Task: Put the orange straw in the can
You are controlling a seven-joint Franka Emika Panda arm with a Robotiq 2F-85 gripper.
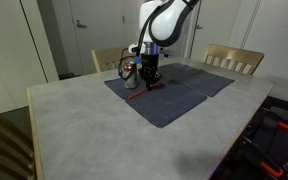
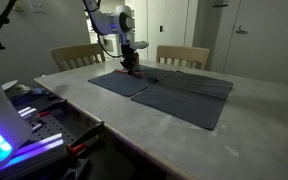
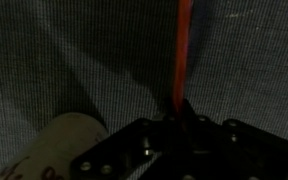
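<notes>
The orange straw (image 3: 180, 55) lies on the dark grey cloth mat (image 1: 174, 95). In the wrist view it runs from the top edge down into my gripper (image 3: 181, 118), whose dark fingers are closed together around its middle. In both exterior views my gripper (image 1: 149, 76) (image 2: 131, 66) is down at the mat, with the straw (image 1: 145, 92) showing as a thin red line beside it. The can (image 1: 127, 70) stands just next to the gripper; in the wrist view its pale body (image 3: 69, 145) is at the lower left, partly cut off.
The mat covers the far part of a grey table (image 1: 94, 130). Two wooden chairs (image 1: 234, 60) (image 2: 76, 56) stand behind the table. Equipment with lit blue lights (image 2: 4, 140) sits off the table's edge.
</notes>
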